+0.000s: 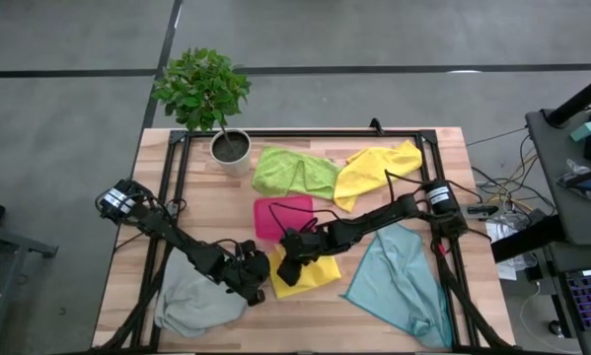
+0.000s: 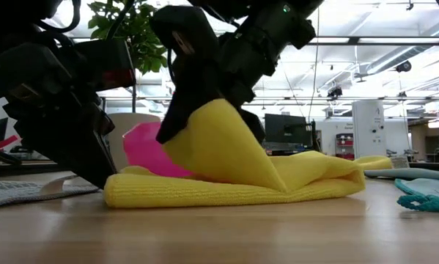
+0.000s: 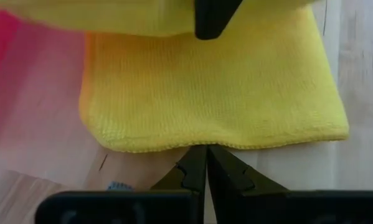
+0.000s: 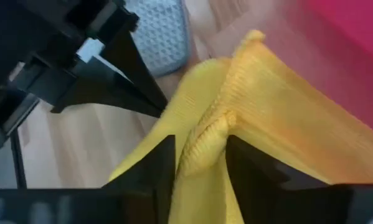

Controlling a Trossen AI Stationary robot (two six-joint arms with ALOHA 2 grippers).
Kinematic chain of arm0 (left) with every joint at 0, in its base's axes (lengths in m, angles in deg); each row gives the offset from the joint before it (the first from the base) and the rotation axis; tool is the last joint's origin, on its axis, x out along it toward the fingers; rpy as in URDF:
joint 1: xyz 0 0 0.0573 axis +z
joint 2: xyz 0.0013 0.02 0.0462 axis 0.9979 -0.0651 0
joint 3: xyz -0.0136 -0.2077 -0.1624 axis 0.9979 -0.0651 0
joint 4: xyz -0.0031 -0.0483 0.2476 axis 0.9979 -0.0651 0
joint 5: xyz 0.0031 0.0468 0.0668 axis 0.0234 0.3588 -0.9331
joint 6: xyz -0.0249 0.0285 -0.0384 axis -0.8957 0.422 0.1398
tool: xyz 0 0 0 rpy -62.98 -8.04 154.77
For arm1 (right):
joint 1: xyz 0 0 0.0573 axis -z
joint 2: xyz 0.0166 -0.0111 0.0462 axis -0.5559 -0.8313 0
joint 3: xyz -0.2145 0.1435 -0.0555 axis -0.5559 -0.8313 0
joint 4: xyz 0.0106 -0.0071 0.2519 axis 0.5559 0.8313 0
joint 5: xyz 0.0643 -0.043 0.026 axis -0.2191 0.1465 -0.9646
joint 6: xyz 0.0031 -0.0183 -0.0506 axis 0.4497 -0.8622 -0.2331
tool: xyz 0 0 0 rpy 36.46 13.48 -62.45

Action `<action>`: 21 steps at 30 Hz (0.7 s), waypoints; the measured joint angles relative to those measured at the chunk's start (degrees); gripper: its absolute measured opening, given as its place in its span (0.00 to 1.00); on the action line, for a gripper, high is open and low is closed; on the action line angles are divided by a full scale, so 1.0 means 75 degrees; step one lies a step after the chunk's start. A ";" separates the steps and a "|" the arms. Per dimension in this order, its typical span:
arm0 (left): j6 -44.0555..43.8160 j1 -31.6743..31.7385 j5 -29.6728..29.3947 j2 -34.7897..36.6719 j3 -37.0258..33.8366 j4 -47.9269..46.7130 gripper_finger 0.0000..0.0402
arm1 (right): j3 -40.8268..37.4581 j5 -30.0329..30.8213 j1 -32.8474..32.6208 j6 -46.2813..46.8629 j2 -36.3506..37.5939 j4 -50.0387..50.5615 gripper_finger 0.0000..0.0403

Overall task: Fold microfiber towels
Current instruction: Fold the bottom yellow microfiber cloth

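The left gripper, fingers clenched on nothing, sits at the near hem of the yellow towel, just beside it on the worktop; the towel lies folded there, its long axis across the view from that wrist. Straight above it the right gripper has a raised bunch of the same cloth between its fingers (parted a little, whether gripping or letting go I cannot tell). Both arms are at the towel, the right one on it; the coming move likely turns on that lifted flap. Beyond lie a pink tray, then green and second yellow towels.
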 joint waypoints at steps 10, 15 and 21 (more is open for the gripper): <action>0.0003 0.0000 0.0003 0.0000 0.0000 0.0036 0.00 | 0.0099 -0.0007 0.0012 -0.0353 0.0040 0.0203 0.45; 0.0009 0.0000 0.0002 0.0003 0.0000 0.0046 0.00 | 0.0099 -0.0003 0.0029 -0.0529 0.0206 0.0317 0.47; 0.0015 0.0000 0.0003 0.0003 0.0000 0.0057 0.00 | 0.0099 -0.0002 0.0029 -0.0951 0.0582 0.0501 0.48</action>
